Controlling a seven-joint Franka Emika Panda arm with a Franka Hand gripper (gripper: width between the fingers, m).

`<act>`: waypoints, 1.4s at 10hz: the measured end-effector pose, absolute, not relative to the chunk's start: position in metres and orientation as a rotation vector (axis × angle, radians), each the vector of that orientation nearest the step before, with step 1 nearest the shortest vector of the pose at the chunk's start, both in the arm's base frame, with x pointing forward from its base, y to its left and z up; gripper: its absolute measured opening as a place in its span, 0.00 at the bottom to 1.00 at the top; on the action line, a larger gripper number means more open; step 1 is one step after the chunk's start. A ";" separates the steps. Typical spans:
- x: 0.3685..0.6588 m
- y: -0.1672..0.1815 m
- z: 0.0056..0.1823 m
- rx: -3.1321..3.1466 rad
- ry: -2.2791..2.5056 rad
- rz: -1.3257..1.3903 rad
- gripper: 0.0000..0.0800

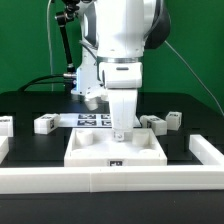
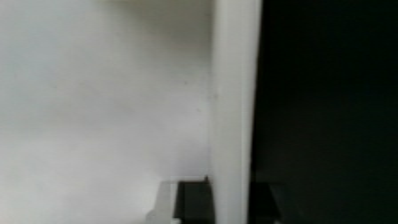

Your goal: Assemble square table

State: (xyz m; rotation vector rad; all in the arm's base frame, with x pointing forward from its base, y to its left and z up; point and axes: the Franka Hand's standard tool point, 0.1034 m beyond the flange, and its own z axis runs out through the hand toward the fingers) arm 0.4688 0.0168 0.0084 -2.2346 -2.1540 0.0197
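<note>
The white square tabletop [image 1: 92, 148] lies flat near the front of the black table, with a tag on its front edge. My gripper [image 1: 120, 131] points straight down at the tabletop's far rim. In the wrist view a thin white wall of the tabletop [image 2: 235, 110] runs between the two dark fingers [image 2: 191, 205], and my gripper [image 2: 231, 202] is shut on it. Short white legs lie around: one leg [image 1: 45, 124] on the exterior view's left, another [image 1: 5, 125] at the far left, and two legs [image 1: 154, 122] [image 1: 173, 118] on the right.
The marker board [image 1: 92, 120] lies flat behind the tabletop. A long white rail [image 1: 110, 182] edges the front of the workspace and turns up the exterior view's right side [image 1: 206, 150]. Cables hang behind the arm.
</note>
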 end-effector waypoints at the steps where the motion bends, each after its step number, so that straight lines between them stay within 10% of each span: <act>1: 0.478 0.025 0.009 -2.218 -2.167 0.018 0.07; 12: 0.495 0.073 0.008 -2.173 -2.158 0.036 0.07; 14: 0.495 0.072 0.008 -2.174 -2.157 0.037 0.42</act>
